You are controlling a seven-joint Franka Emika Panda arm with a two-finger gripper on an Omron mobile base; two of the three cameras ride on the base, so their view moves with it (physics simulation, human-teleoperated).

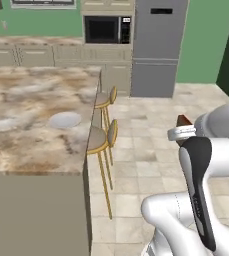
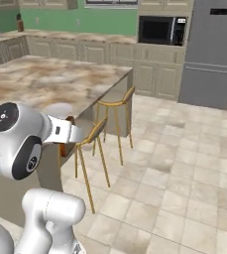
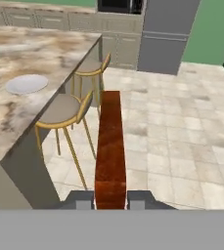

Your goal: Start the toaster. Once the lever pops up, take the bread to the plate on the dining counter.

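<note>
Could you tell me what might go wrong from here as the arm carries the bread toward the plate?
The gripper pinches the bread at one end only, so the long slice could tilt or slip out. The bread hangs over the floor, beside the stools, and a swing toward the plate might clip a stool back or the dining counter edge.

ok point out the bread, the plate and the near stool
bread (image 3: 109, 146), hand view, its brown edge between the fingers
plate (image 1: 64, 120), left base view, its middle
near stool (image 3: 60, 108), hand view, its seat
</note>
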